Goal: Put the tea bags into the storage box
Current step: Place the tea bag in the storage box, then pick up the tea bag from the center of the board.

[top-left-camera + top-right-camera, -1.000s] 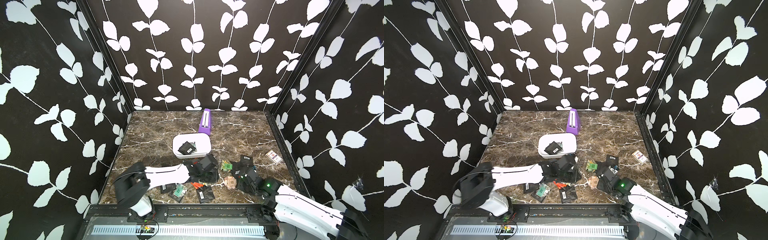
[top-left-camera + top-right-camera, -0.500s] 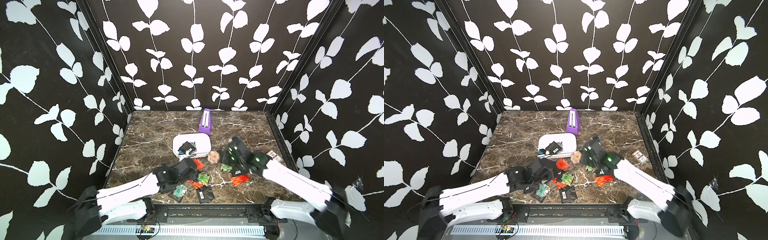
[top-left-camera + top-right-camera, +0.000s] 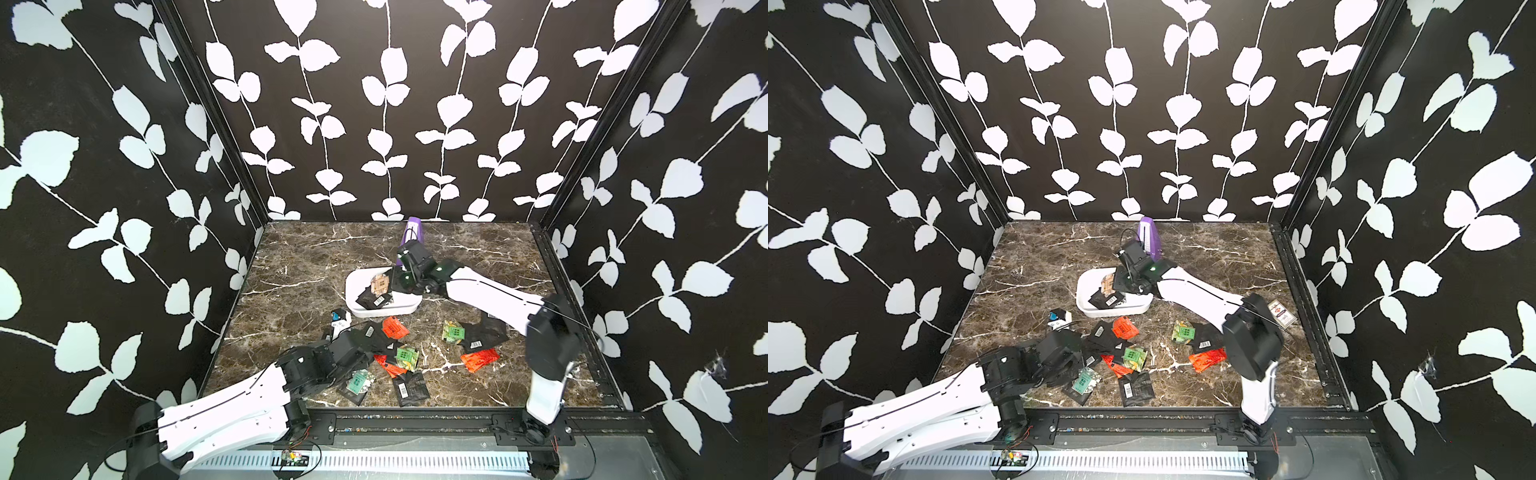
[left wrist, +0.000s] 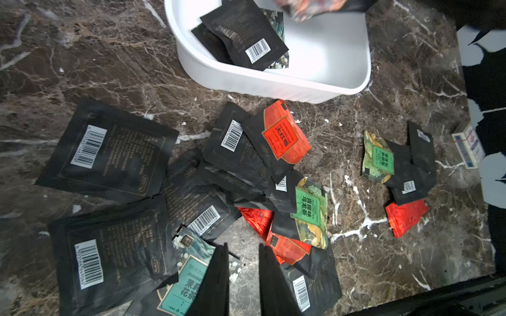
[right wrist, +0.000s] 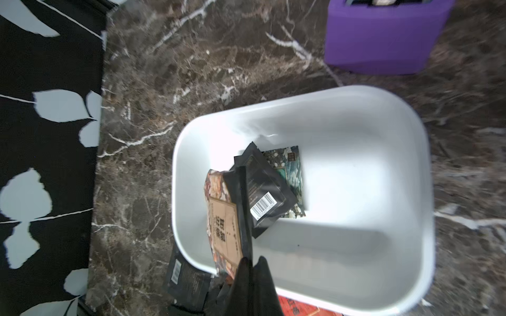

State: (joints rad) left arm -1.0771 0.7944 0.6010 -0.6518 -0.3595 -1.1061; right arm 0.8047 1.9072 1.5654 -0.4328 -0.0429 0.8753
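Hanging over the storage box [image 3: 386,313] in a top view, the right claw [image 3: 392,286] is clenched on a tan tea bag [image 3: 380,284], which dangles above a few bags already inside. The box sits near the middle of the table [image 3: 316,257], with a purple box [image 3: 413,230] at its 12 o'clock. The loose tea bags [image 3: 480,359] lie scattered from its 5 to its 7 o'clock, where the left claw [image 3: 365,347] hovers low.

In the left wrist view the left claw [image 4: 242,281] stands narrowly parted and empty over bare table, black, red and green bags overlapping around it.

In the right wrist view the right claw [image 5: 252,279] pinches the tan tea bag [image 5: 223,219] by one edge above the storage box [image 5: 410,123].

These packets look light, thin, slick and floppy. I judge a raised edge or free corner the best hold, since overlapping ones may come up together.
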